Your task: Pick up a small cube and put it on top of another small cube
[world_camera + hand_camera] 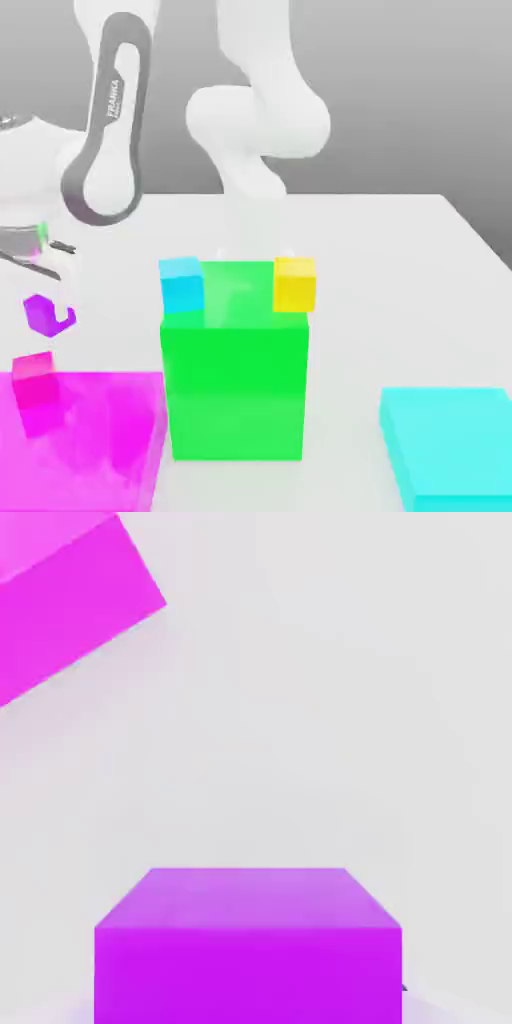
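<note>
The small cube point(45, 315), plain violet, hangs above the table at the exterior view's left, just under my hand. My gripper point(44, 290) is shut on it, and the arm reaches down from the upper left. In the hand view the same small cube point(248, 942) sits very close. A small magenta-pink cube point(33, 378) stands just below the violet one, at the far left corner of a big magenta block point(90, 440). A slanted magenta face point(60, 602) appears in the hand view, apart from the violet cube.
A big green block point(235, 380) stands in the middle of the white table point(400, 260). A small cyan cube point(181, 283) and a small yellow cube point(294, 282) show at its top far edge. A large cyan block point(450, 445) lies at the exterior view's right front.
</note>
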